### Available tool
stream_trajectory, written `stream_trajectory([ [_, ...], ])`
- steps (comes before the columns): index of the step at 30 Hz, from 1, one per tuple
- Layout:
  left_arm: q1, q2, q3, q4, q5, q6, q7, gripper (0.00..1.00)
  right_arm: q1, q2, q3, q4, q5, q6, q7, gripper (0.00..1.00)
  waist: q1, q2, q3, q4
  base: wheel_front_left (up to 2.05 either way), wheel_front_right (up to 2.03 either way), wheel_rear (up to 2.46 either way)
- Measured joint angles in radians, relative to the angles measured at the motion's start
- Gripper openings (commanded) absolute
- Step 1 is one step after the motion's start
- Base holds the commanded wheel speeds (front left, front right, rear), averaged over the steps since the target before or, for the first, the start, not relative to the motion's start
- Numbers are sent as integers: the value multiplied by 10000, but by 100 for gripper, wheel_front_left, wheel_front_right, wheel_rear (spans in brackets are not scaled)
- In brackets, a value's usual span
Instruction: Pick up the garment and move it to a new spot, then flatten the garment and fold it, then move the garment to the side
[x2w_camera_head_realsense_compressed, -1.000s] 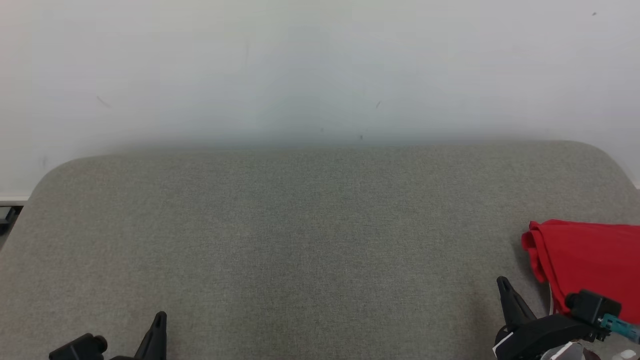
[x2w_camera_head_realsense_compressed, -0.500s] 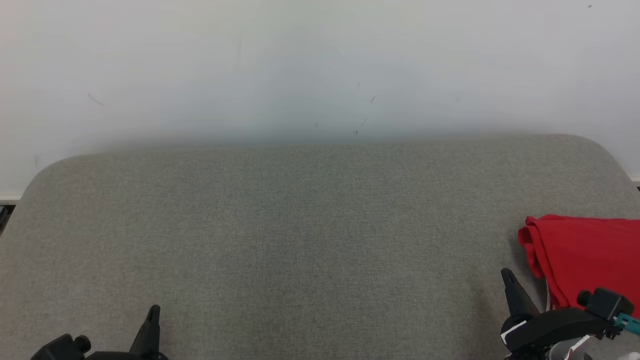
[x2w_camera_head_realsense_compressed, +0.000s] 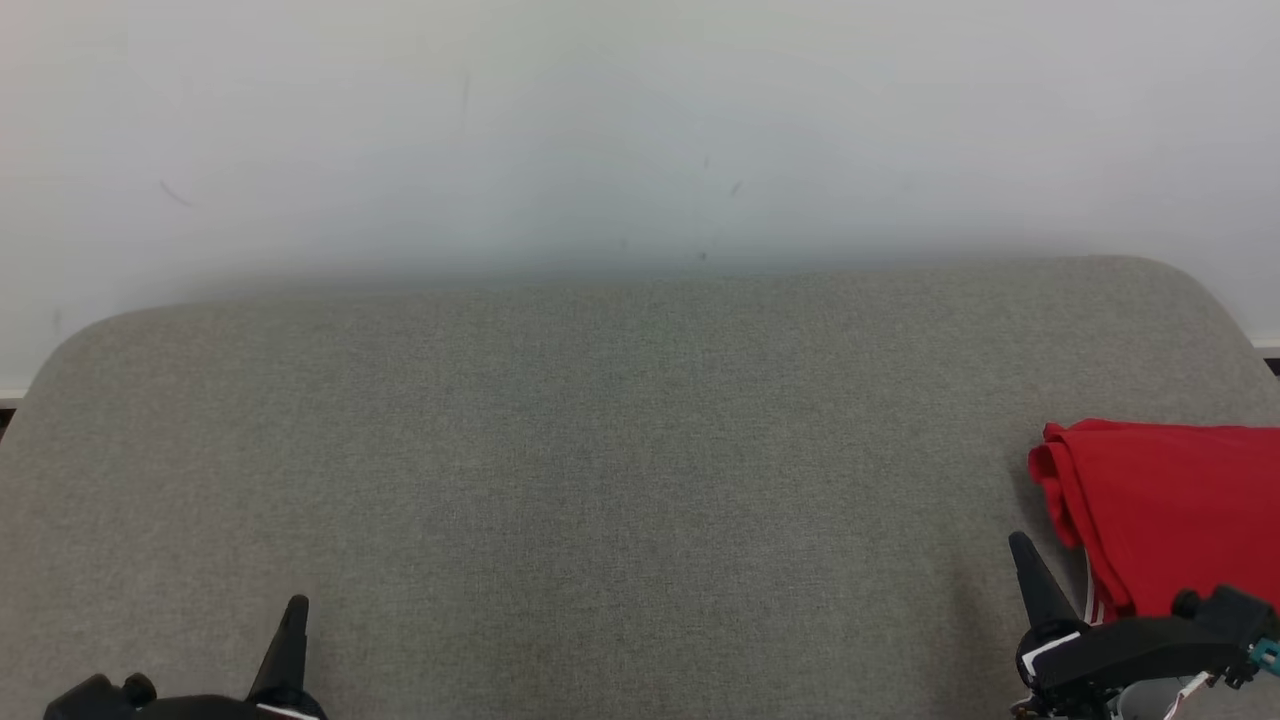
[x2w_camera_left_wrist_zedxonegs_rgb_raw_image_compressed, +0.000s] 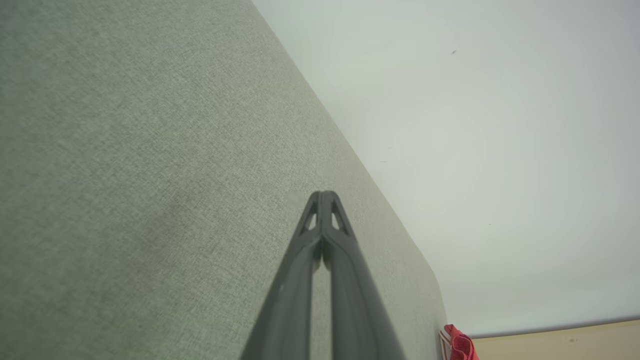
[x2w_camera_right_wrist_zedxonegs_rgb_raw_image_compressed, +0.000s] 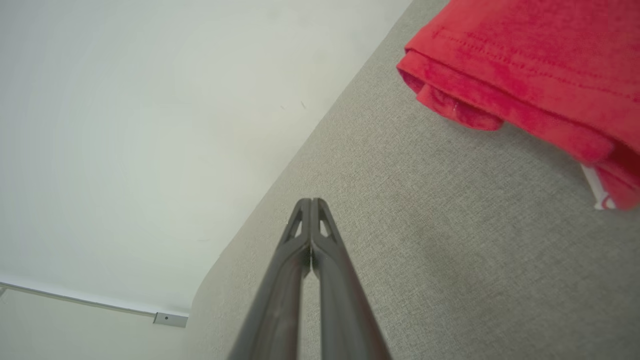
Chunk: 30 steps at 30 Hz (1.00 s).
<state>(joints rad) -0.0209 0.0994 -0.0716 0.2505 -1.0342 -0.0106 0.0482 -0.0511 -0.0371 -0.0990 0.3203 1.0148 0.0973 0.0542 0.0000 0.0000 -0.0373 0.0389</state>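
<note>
at the bottom left of your head view, the left gripper (x2w_camera_head_realsense_compressed: 296, 612) sits low over the grey padded table (x2w_camera_head_realsense_compressed: 640, 450), its two dark fingers pressed together and holding nothing. at the bottom right, your right gripper (x2w_camera_head_realsense_compressed: 1024, 548) matches it: fingers closed tip to tip, empty, pointing up the view. both wrist views confirm this, each pair of fingers meeting at the tip with no cloth between them. just beside the right gripper, on its outer side, lies the red garment (x2w_camera_head_realsense_compressed: 1170, 510), folded into a thick stack at the table's right edge and running out of frame. it rests flat on the grey fabric, its rounded fold facing the table's middle, and a bit of white trim (x2w_camera_right_wrist_zedxonegs_rgb_raw_image_compressed: 597, 192) peeks out under its near corner. the right fingers are near it but apart from it; the left gripper is well apart, across the table. beyond the table's rounded far edge you see a pale wall (x2w_camera_head_realsense_compressed: 640, 120) with a few faint marks.
</note>
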Motion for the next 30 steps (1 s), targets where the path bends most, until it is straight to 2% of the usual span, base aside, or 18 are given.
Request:
stream_trajectory([
  [30,-314,-382,1106,291,-3820,-790,451,0,-201,-6,-247,-92,3986,171,428,0,0,0,269,-267,0,0,0],
])
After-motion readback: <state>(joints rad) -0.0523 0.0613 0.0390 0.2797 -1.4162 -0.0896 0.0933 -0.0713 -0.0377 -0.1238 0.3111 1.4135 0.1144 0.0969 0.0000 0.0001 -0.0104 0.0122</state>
